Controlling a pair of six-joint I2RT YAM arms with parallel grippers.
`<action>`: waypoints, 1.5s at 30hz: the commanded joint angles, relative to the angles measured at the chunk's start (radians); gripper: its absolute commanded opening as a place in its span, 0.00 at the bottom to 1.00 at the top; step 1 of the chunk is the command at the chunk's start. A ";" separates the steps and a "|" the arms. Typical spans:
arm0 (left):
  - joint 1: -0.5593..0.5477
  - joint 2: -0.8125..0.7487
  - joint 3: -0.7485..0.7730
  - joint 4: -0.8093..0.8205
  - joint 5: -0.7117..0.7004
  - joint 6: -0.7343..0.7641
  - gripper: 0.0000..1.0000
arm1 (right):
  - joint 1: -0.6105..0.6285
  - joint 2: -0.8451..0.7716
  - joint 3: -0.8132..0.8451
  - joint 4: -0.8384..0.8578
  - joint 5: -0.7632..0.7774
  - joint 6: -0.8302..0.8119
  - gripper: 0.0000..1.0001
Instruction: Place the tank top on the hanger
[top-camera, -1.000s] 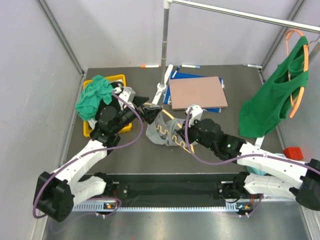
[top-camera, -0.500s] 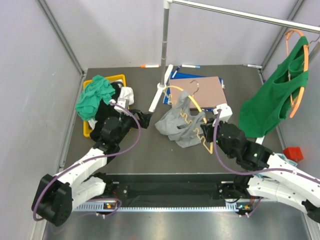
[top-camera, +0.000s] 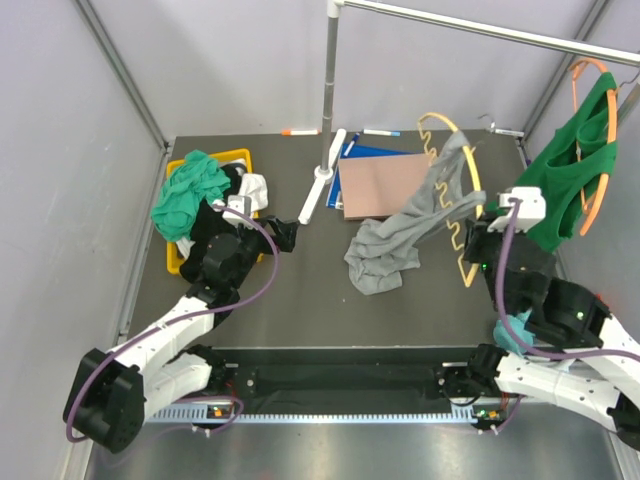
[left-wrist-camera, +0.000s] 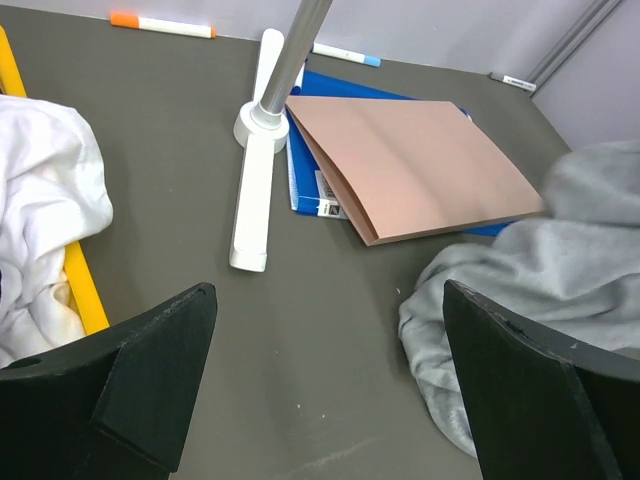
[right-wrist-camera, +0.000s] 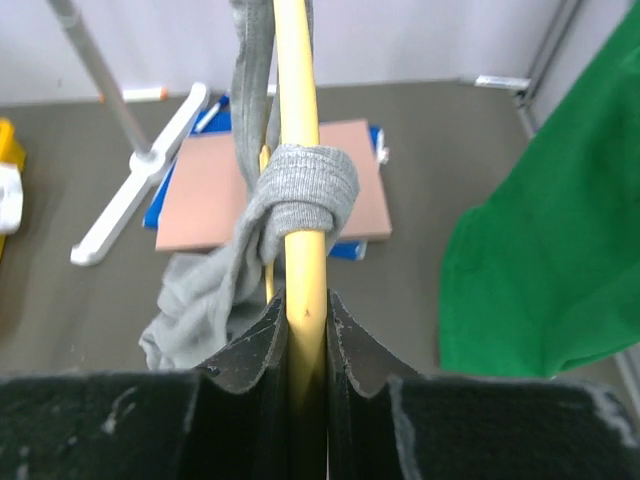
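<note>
My right gripper (top-camera: 478, 238) is shut on the pale yellow hanger (top-camera: 468, 172) and holds it up at the right of the table. In the right wrist view the hanger's bar (right-wrist-camera: 300, 150) stands clamped between the fingers (right-wrist-camera: 252, 345). The light grey tank top (top-camera: 400, 240) hangs from the hanger by one strap wound round the bar (right-wrist-camera: 300, 190). Its lower part trails on the table (left-wrist-camera: 560, 270). My left gripper (top-camera: 290, 236) is open and empty above the bare table, left of the tank top; its fingers (left-wrist-camera: 150, 370) are wide apart.
A yellow bin (top-camera: 240, 158) with teal-green cloth (top-camera: 188, 195) and white cloth (left-wrist-camera: 40, 190) sits at the left. A white rack foot and pole (top-camera: 320, 180) stand mid-back, beside a brown folder on blue books (top-camera: 390, 185). A green tank top on an orange hanger (top-camera: 545, 195) hangs right.
My right gripper has lifted the hanger up and to the right, dragging the grey tank top with it. My left gripper drew back left, open.
</note>
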 joint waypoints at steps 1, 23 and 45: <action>-0.001 -0.026 -0.008 0.028 0.001 -0.001 0.99 | 0.006 -0.005 0.163 -0.005 0.143 -0.068 0.00; -0.001 -0.076 -0.007 0.009 0.021 -0.010 0.99 | -0.071 0.276 0.606 0.064 0.116 -0.379 0.00; -0.001 -0.093 -0.010 0.002 0.004 -0.002 0.99 | -0.784 0.391 0.558 0.098 -0.442 -0.272 0.00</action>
